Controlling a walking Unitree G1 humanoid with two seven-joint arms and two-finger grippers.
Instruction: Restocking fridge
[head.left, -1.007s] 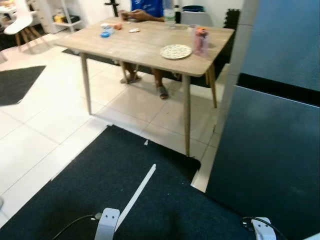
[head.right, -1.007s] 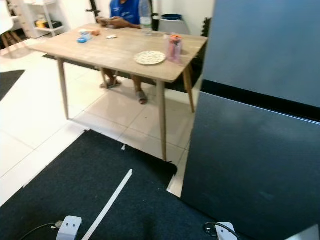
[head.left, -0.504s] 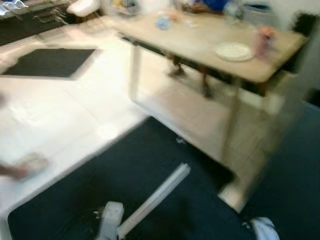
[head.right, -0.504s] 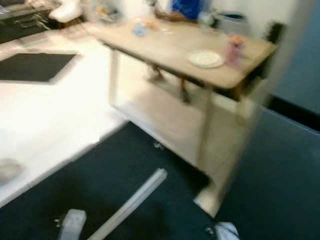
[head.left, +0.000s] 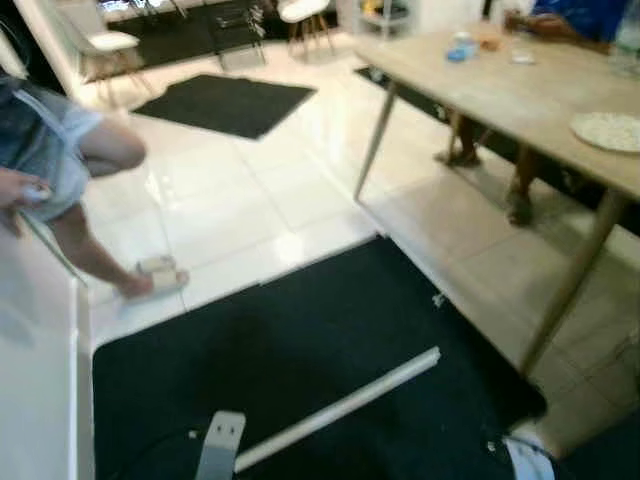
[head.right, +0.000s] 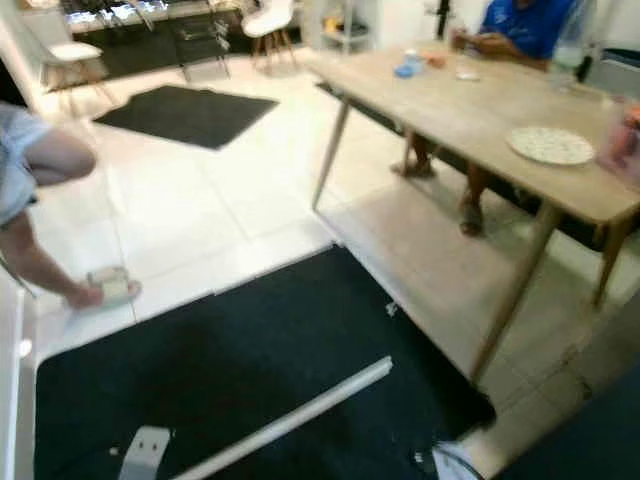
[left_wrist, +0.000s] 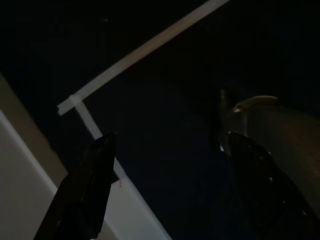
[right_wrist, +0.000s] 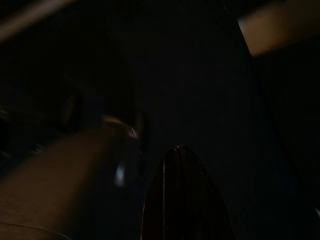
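Note:
A dark blue-grey corner of the fridge (head.right: 605, 440) sits at the lower right of the eye views. Both arms hang low over the black mat (head.left: 300, 340), the left arm (head.left: 220, 445) and the right arm (head.left: 525, 462) just inside the bottom edge. In the left wrist view my left gripper (left_wrist: 170, 137) is open, with nothing between its fingers and the dark mat and a white strip behind it. The right wrist view is very dark; my right gripper (right_wrist: 182, 170) is a faint black shape.
A wooden table (head.right: 470, 105) stands to the right, holding a patterned plate (head.right: 549, 145) and small items. A person in blue (head.right: 525, 25) sits behind it. Another person (head.left: 60, 150) sits at far left in sandals. A white strip (head.left: 340, 405) crosses the mat. White chairs (head.left: 100, 42) stand far back.
The camera has swung to the left: the fridge has slid out to the right edge, the table sits further right, and the seated person has come into view at left.

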